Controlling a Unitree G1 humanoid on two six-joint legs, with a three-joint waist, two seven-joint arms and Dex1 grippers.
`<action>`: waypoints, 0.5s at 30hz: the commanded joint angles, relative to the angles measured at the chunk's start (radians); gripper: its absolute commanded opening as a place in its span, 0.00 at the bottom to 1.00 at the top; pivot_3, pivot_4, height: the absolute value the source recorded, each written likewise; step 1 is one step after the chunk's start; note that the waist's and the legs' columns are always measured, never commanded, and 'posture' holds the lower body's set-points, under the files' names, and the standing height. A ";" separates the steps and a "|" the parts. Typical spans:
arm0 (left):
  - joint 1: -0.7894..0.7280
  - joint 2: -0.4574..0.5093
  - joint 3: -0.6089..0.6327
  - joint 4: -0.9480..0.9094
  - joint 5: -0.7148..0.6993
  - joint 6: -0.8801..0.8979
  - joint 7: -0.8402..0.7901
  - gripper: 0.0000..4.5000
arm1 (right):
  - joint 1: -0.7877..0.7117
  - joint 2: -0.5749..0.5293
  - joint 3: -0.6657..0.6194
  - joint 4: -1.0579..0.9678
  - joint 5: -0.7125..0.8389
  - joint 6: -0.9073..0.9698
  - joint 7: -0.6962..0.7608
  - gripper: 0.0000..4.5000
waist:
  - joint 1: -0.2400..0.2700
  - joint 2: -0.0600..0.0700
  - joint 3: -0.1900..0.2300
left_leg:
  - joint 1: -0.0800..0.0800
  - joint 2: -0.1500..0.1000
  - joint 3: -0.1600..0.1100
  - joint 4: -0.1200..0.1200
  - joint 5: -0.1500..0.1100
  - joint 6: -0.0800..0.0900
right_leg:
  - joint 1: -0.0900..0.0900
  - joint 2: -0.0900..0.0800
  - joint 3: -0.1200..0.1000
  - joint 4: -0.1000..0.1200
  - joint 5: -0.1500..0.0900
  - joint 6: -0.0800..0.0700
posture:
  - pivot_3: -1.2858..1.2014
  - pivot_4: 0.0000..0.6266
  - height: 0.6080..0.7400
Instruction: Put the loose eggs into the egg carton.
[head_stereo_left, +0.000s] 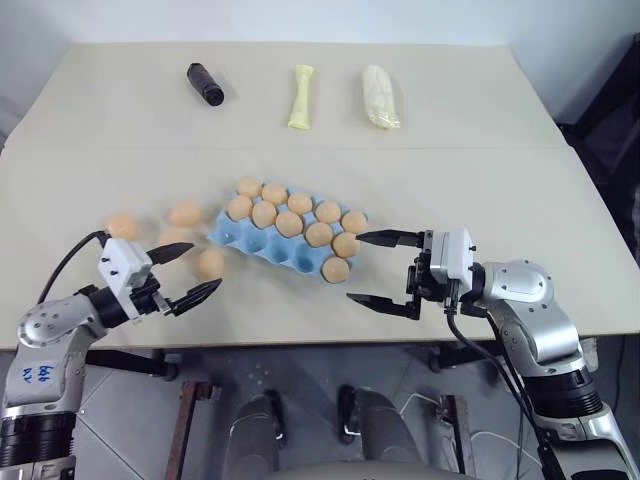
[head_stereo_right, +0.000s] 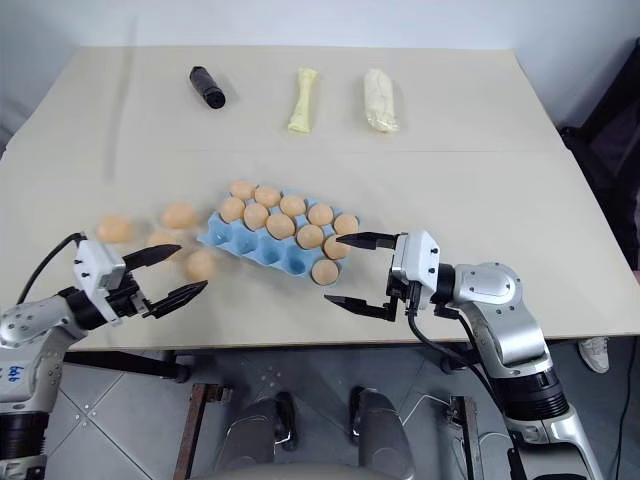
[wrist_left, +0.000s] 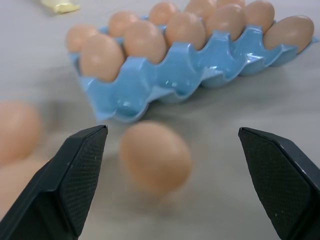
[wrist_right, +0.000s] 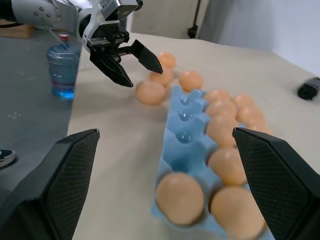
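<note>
Left claw (head_stereo_left: 187, 271) gapes empty beside a loose egg (head_stereo_left: 211, 263)
Egg lies on the worktop (head_stereo_left: 480, 180) left of the carton (head_stereo_left: 262, 243), lined up for a grasp; right claw (head_stereo_left: 382, 270) waits open and empty at the carton's right end

This looks like a robotics lab or test room set up for manipulation trials, not a home kitchen. A plain beige table (head_stereo_left: 480, 150) fills most of the head view, its top bare apart from a blue carton of eggs, some loose eggs and a few props laid out in a row near the upper edge: a black cylinder (head_stereo_left: 205, 84) and two pale yellow rolls (head_stereo_left: 303, 97). Below the table's near edge, at the bottom of the frame, grey floor tiles (head_stereo_left: 130, 425) and metal frame legs (head_stereo_left: 186, 420) show. In the right wrist view a large water bottle (wrist_right: 63, 65) stands on the grey floor at upper left, before plain pale walls.
</note>
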 joint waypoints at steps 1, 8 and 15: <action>-0.022 -0.015 -0.034 0.046 0.060 -0.022 0.044 0.99 | 0.003 0.007 -0.011 -0.036 0.004 -0.015 -0.021 1.00 | 0.000 0.000 0.000 | 0.001 0.000 0.000 0.000 0.001 0.000 | 0.000 0.000 0.000 0.001 0.000 -0.001 | 0.52 0.24 1.00; -0.032 -0.041 -0.050 0.078 0.098 -0.045 0.082 0.79 | 0.014 0.009 -0.015 -0.045 0.000 -0.017 -0.053 1.00 | 0.006 0.000 0.000 | 0.001 0.003 -0.003 0.000 0.003 -0.001 | 0.000 -0.001 0.000 0.001 0.002 -0.003 | 0.52 0.24 1.00; -0.042 -0.067 -0.053 0.052 0.049 -0.058 0.045 0.41 | 0.022 0.012 -0.011 -0.045 -0.005 -0.022 -0.068 1.00 | 0.006 0.000 0.000 | 0.000 0.003 -0.003 0.000 0.003 0.000 | 0.000 -0.001 0.000 0.001 0.002 -0.003 | 0.52 0.24 1.00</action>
